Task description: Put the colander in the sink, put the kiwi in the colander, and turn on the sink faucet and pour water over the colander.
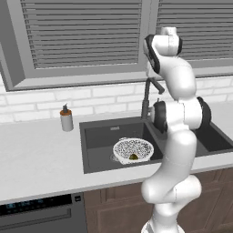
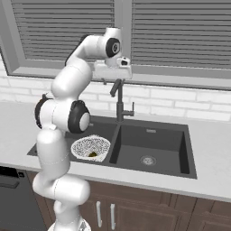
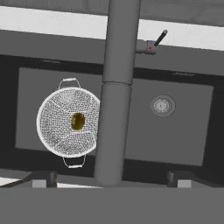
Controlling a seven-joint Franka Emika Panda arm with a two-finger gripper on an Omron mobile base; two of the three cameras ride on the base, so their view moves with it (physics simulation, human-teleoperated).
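Kitchen counter (image 1: 36,154) under a shuttered window, dark double sink (image 1: 98,136) set in it. From the left, the colander (image 1: 133,150) sits in the left basin with the kiwi (image 1: 133,156) inside. From the right, the gripper (image 2: 113,76) hangs just above the faucet (image 2: 119,101). Looking down from the hand, the fingertips (image 3: 43,178) stand wide apart, holding nothing, spout between them.

White perforated colander (image 1: 133,149) upright in left sink (image 1: 98,141) basin, olive-brown kiwi (image 1: 133,156) inside.

Glossy white arm (image 1: 175,136), dark rounded joints
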